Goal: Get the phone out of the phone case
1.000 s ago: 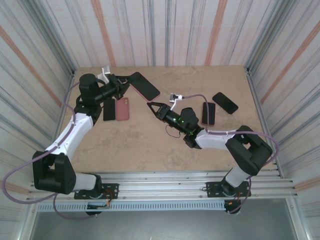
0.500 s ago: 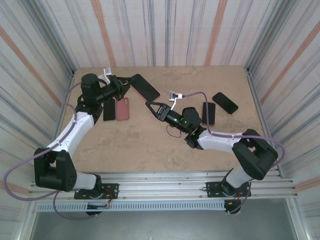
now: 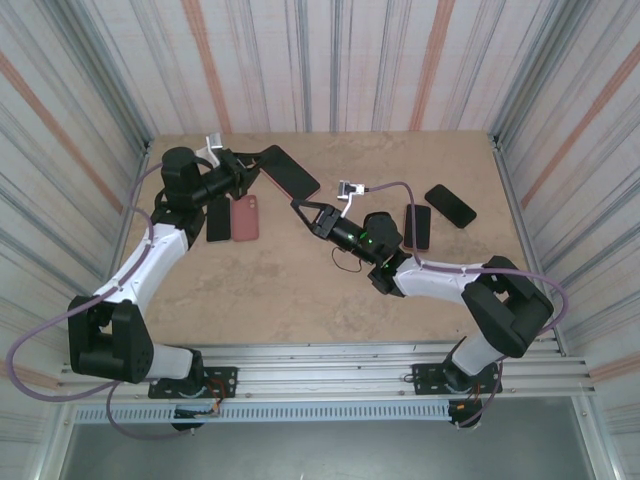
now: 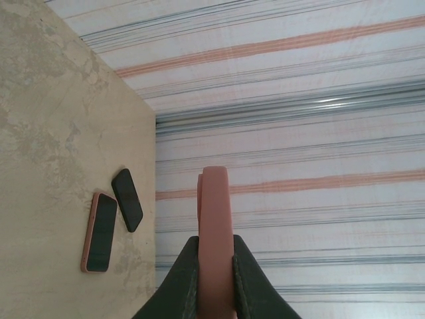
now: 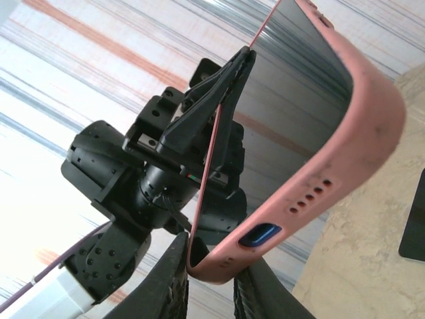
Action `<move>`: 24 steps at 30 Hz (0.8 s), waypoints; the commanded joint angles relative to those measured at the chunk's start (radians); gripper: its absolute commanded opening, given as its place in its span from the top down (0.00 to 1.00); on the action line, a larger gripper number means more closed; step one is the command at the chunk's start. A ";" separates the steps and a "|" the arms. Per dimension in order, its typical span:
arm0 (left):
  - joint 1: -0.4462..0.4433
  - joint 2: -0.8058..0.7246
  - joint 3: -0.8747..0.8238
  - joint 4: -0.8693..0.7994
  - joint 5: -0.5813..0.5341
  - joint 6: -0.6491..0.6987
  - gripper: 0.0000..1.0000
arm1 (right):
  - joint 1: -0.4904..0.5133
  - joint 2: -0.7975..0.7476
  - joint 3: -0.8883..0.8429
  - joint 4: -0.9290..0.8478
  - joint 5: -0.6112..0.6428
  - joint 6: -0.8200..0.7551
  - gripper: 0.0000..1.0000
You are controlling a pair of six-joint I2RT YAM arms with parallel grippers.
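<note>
- Top external: I see the left gripper clenched on the pink phone case. It holds the case clear of the table, at about 11 o'clock from the table's centre.
- The right gripper meets the case's near end from 5 o'clock.
- Right wrist: that gripper's fingers pinch the case's bottom corner between them. The phone sits inside the case, and the left gripper grips the far edge at 12 o'clock.
- Left wrist: the case stands edge-on, nipped tight between the two dark fingers.
- On the table, a black handset and a pink handset lie side by side at 9 o'clock. A third handset and a fourth handset lie at 3 o'clock.
</note>
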 commanded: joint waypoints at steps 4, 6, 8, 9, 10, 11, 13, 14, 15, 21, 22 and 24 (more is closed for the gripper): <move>-0.011 -0.050 0.019 0.057 0.036 -0.050 1.00 | -0.023 -0.015 -0.009 -0.087 0.015 -0.013 0.86; -0.014 -0.060 0.021 0.064 0.044 -0.067 1.00 | -0.036 -0.026 -0.011 -0.110 0.002 -0.009 0.87; -0.018 -0.072 0.025 0.050 0.048 -0.067 1.00 | -0.047 -0.045 0.001 -0.169 -0.009 -0.021 0.88; -0.020 -0.077 0.022 0.050 0.049 -0.074 1.00 | -0.052 -0.053 0.004 -0.190 -0.010 -0.025 0.89; -0.023 -0.081 0.018 0.062 0.050 -0.085 1.00 | -0.058 -0.056 0.003 -0.206 -0.014 -0.029 0.90; -0.027 -0.085 0.015 0.063 0.053 -0.094 1.00 | -0.066 -0.058 0.004 -0.229 -0.024 -0.035 0.91; -0.031 -0.092 0.015 0.062 0.057 -0.111 1.00 | -0.076 -0.068 0.004 -0.275 -0.036 -0.059 0.91; -0.031 -0.095 0.017 0.064 0.060 -0.118 1.00 | -0.081 -0.072 0.009 -0.309 -0.047 -0.079 0.91; -0.032 -0.099 0.019 0.067 0.062 -0.126 1.00 | -0.085 -0.081 0.012 -0.349 -0.055 -0.096 0.91; -0.055 -0.150 0.034 0.032 0.066 -0.137 1.00 | -0.169 -0.124 0.062 -0.549 -0.124 -0.175 0.92; -0.057 -0.154 0.029 0.038 0.065 -0.140 1.00 | -0.178 -0.129 0.071 -0.572 -0.134 -0.187 0.92; -0.060 -0.155 0.021 0.044 0.066 -0.135 1.00 | -0.187 -0.134 0.078 -0.571 -0.152 -0.194 0.91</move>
